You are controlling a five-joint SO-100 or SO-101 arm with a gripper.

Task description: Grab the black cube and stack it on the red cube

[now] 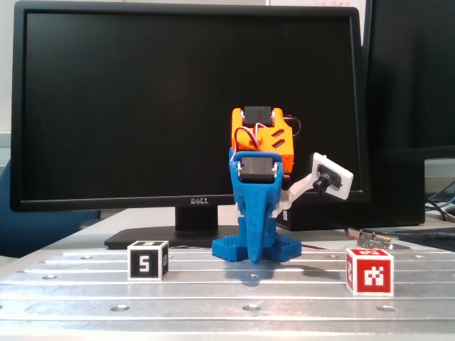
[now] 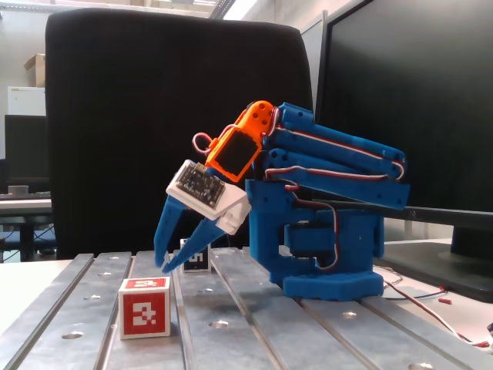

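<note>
Overhead, folded arm (image 2: 331,166) tilts its empty, parted fingers (image 2: 163,266) above the table (image 2: 254,324), touching neither cube.

Slotted aluminium table (image 1: 71,295) carries everything. Black cube (image 1: 148,261) sits on it well left of the jaws in a fixed view, red cube (image 1: 370,271) well right of them. Blue arm base (image 1: 284,247) stands on it behind the jaws, monitor foot (image 1: 146,238) further back.
</note>
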